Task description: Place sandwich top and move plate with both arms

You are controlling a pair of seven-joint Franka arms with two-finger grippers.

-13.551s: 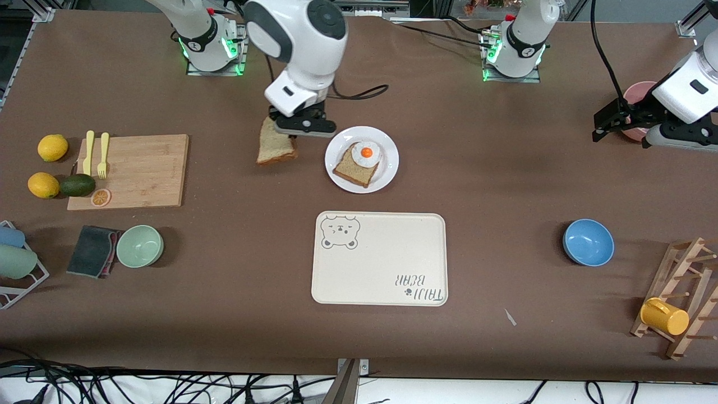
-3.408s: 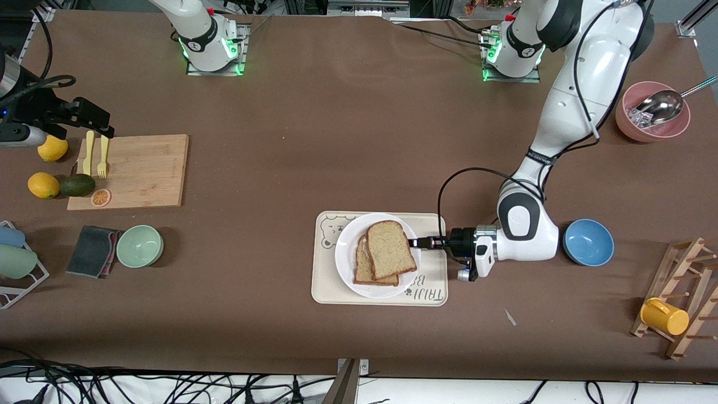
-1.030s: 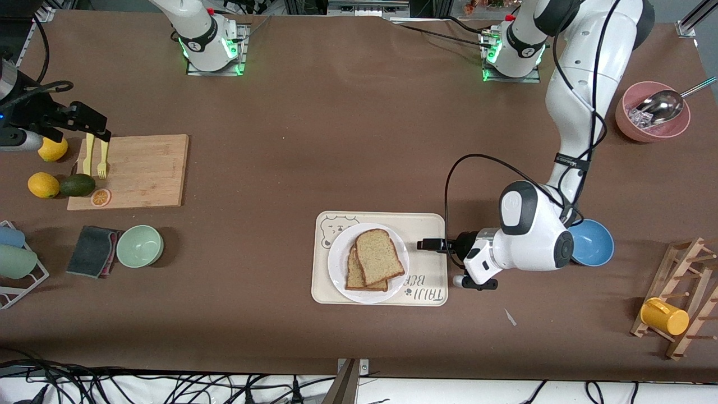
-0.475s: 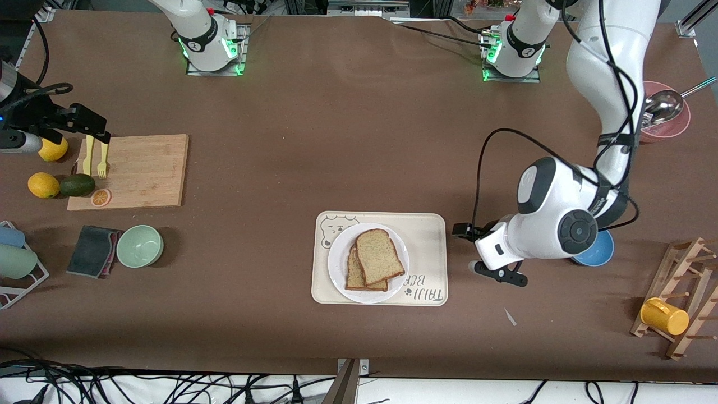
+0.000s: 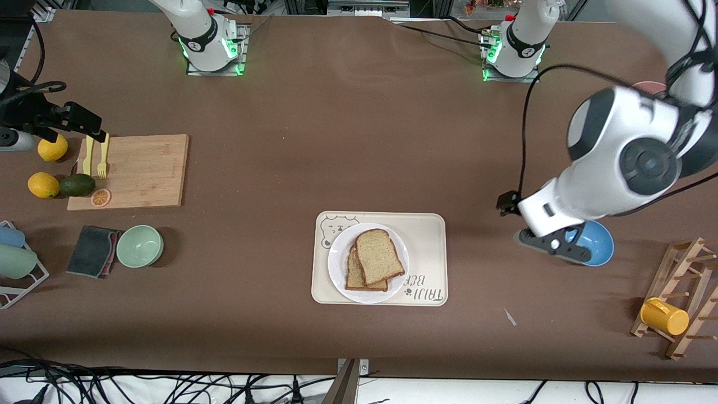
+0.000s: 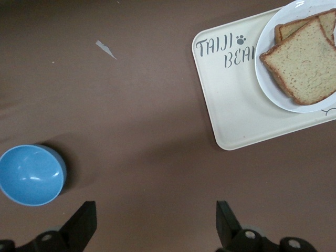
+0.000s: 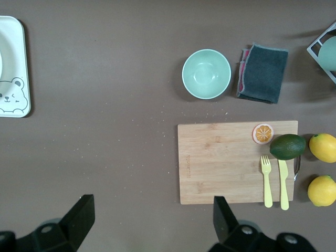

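Observation:
The sandwich top point(image 5: 379, 256) lies on the second bread slice point(image 5: 352, 276) on the white plate point(image 5: 338, 264). The plate stands on the cream bear-print tray point(image 5: 429, 241). My left gripper point(image 5: 509, 203) is open and empty, high over the table between the tray and the blue bowl point(image 5: 597, 244). The left wrist view shows its open jaws point(image 6: 155, 207) with the sandwich top point(image 6: 304, 63), the plate point(image 6: 268, 89) and the tray point(image 6: 236, 110) off to one side. My right gripper point(image 5: 90, 124) is open and empty over the corner of the cutting board point(image 5: 140, 171); its jaws point(image 7: 153, 202) are wide apart.
A green bowl point(image 5: 139, 246) and a dark cloth point(image 5: 91, 251) lie toward the right arm's end. The fork and knife point(image 5: 96, 152), lemons point(image 5: 44, 185) and an avocado point(image 5: 77, 184) are by the board. A mug rack with a yellow mug point(image 5: 664, 316) stands at the left arm's end.
My left gripper has let go of the plate, drawn back from the tray and risen toward the blue bowl. The plate and sandwich are now on the tray. The right arm has moved up and over to the cutting board.

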